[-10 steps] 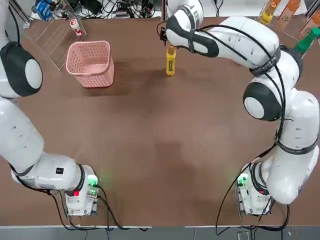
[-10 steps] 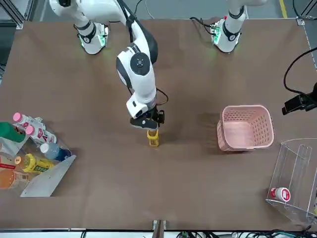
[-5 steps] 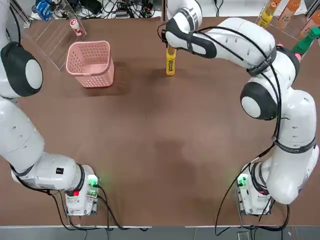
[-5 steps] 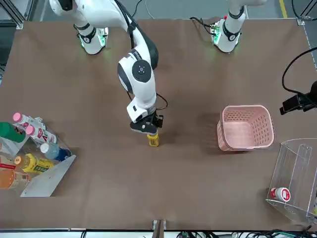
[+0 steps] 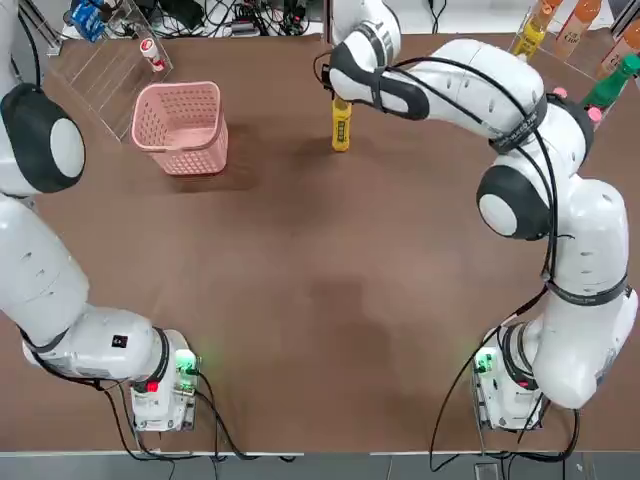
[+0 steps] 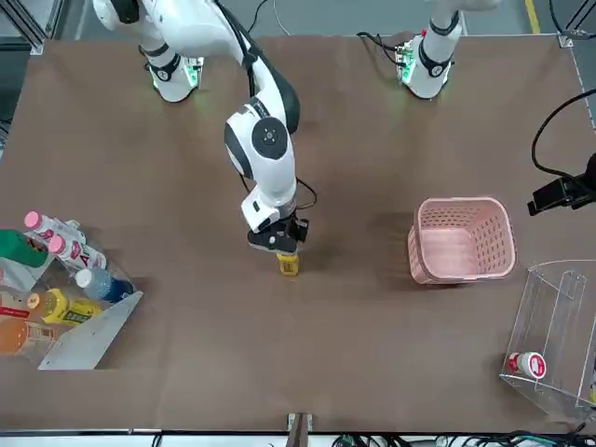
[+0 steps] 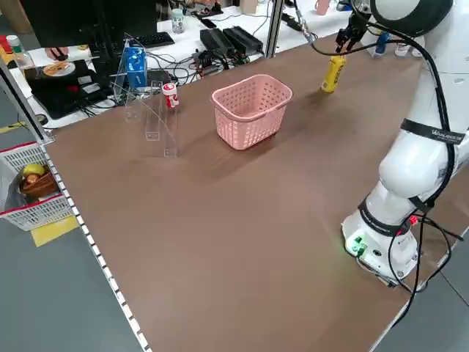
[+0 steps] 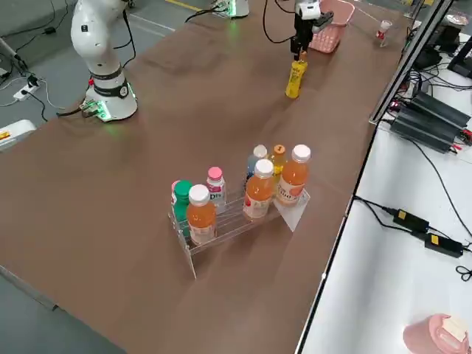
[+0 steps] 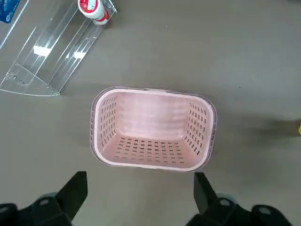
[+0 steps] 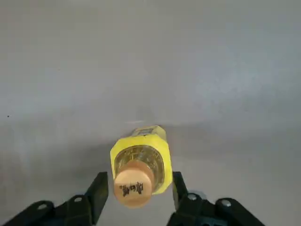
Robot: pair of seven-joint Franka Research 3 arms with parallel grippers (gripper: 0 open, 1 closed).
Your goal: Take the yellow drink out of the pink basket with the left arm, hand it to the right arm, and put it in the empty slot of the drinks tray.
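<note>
Two white robot arms reach over a brown table. The pink basket (image 5: 180, 128) sits towards the far left of the table as the robot faces it, and nothing stands inside it. The yellow drink (image 5: 341, 124) is outside the basket, to the robot's right of it and well apart, with its orange cap (image 10: 134, 184) uppermost.

The right gripper (image 10: 140, 186) is directly over that bottle. Its two black fingers stand one on each side of the cap and the top of the bottle, spread wider than the cap. From here I can't tell whether they touch the bottle.

The left gripper (image 9: 140, 184) hangs high above the pink basket with its fingers spread wide and nothing between them.

Beyond the basket, near the table's edge, a clear rack (image 6: 559, 345) holds a small white bottle with a red label (image 6: 527, 365).

On the robot's right side of the table stands the drinks tray (image 8: 237, 223), a clear holder with a white end panel. In it I can see orange drinks with white caps (image 8: 259, 190), a green bottle (image 8: 182, 199), a pink-capped bottle (image 8: 215, 186), a blue bottle (image 6: 104, 285) and another yellow bottle (image 6: 70, 308).
</note>
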